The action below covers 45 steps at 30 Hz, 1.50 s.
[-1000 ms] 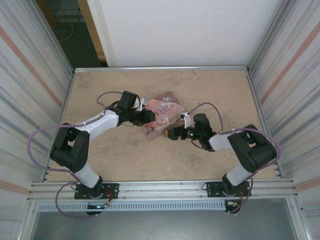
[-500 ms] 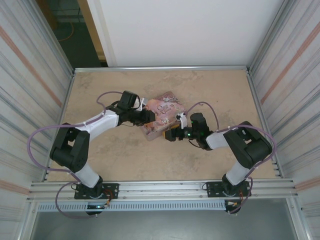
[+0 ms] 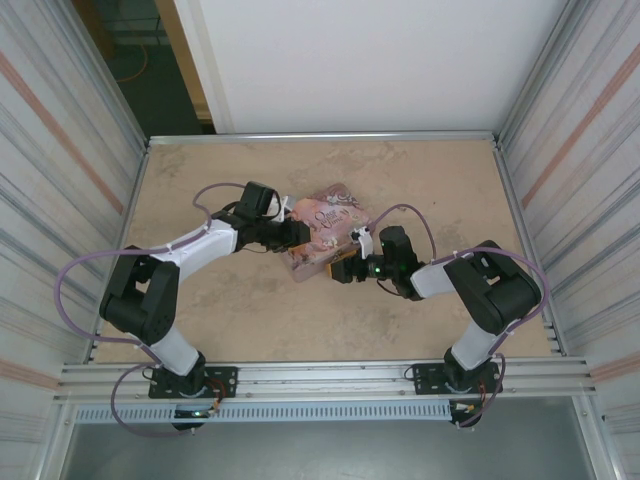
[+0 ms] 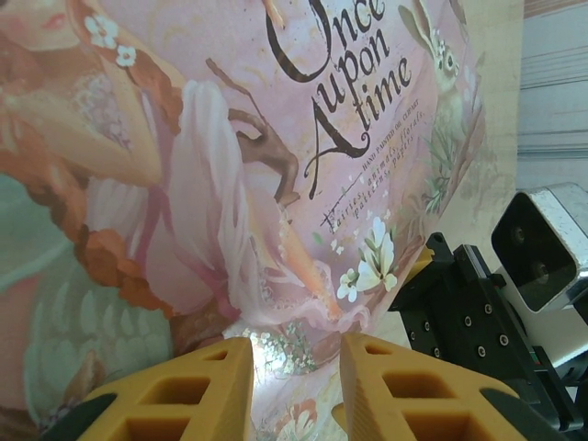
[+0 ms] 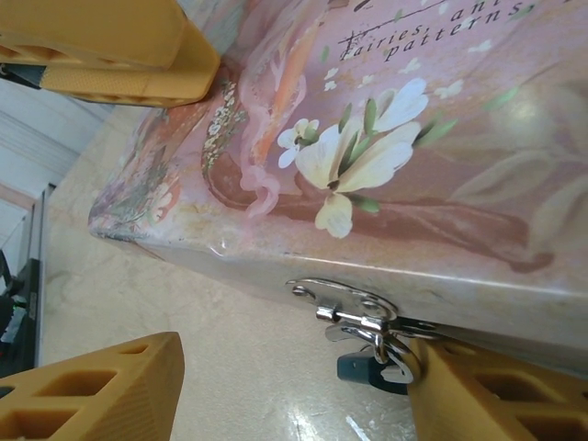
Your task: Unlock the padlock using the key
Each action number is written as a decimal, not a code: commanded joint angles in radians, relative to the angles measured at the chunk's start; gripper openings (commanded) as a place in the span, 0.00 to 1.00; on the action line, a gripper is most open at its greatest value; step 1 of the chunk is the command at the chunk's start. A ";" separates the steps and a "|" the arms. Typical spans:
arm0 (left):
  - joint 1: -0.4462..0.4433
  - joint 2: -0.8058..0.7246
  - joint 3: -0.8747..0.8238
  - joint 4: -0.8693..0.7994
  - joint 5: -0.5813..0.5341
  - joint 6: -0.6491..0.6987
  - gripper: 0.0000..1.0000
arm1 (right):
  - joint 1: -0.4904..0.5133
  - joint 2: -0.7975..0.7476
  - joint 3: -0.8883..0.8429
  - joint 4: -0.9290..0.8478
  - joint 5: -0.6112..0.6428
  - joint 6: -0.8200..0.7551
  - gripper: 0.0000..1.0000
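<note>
Straddling the padlock (image 5: 369,368) with the right claw (image 5: 294,395) released; resting the left claw (image 4: 296,351) on the tin (image 4: 230,184), grasp impossible to tell.

A robotics lab test cell: a beige table (image 3: 250,330) boxed in by ribbed metal side panels (image 3: 60,150), a white back board (image 3: 370,60) and an aluminium mounting rail (image 3: 320,376).

The pink tin (image 4: 276,138) reads "Once upon a time", with smaller "fairies, animals… patterns" beneath.

1 pink tin (image 3: 325,225), 1 blue padlock (image 5: 358,369), 2 pincers (image 3: 298,235) (image 3: 342,268).
</note>
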 commanded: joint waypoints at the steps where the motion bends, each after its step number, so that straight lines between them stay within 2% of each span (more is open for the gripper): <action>1: -0.003 0.022 0.007 -0.060 0.003 0.021 0.32 | 0.007 -0.006 0.009 -0.001 -0.037 -0.029 0.60; 18: -0.003 0.032 0.015 -0.067 0.004 0.021 0.32 | 0.008 -0.065 0.018 -0.134 0.021 -0.086 0.38; 24: -0.003 0.032 0.016 -0.070 0.005 0.022 0.32 | 0.007 -0.064 0.026 -0.159 0.036 -0.087 0.24; 31: -0.004 0.034 0.019 -0.085 -0.005 0.024 0.32 | 0.007 -0.063 0.027 -0.168 0.057 -0.086 0.01; 39: -0.003 0.021 0.008 -0.100 -0.013 0.028 0.32 | 0.002 -0.075 0.016 -0.152 0.076 -0.056 0.00; 45: -0.003 0.002 -0.018 -0.106 -0.013 0.021 0.32 | -0.013 -0.086 -0.011 -0.077 0.082 0.019 0.00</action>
